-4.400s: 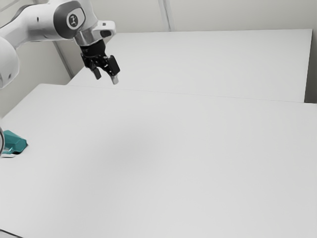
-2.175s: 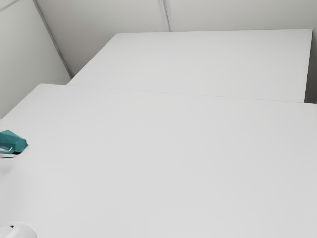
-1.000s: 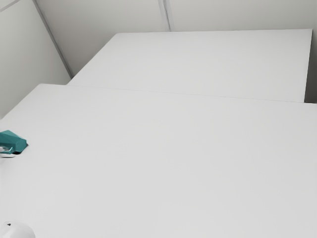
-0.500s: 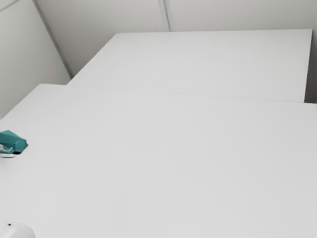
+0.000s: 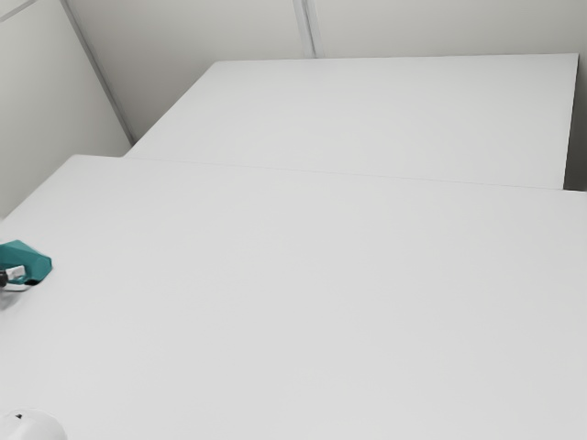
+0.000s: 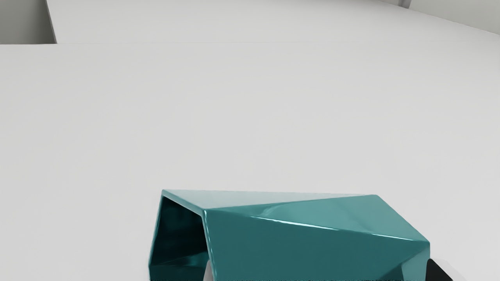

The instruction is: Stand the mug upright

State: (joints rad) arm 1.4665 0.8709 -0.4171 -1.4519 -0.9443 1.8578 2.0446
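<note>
At the exterior view's left edge, part of my gripper (image 5: 13, 273) stands low in front of the teal faceted mug (image 5: 35, 264). The mug (image 6: 312, 238) lies on its side in the wrist view, its dark mouth facing away from its base. My gripper (image 6: 325, 270) is open wide along the mug's length: a grey fingertip (image 6: 208, 272) is at the mouth's rim, the other fingertip (image 6: 441, 271) beside the base. Whether either one touches the mug is unclear. The handle cannot be made out.
The white tabletop (image 5: 303, 302) extends around the mug, with another white surface (image 5: 367, 110) beyond it. A rounded white part of the arm (image 5: 32, 428) is at the exterior view's lower left corner.
The arm has left the exterior view's upper left since the oldest picture. In the last half second my gripper has come into view at the mug's side. The mug has not visibly moved.
</note>
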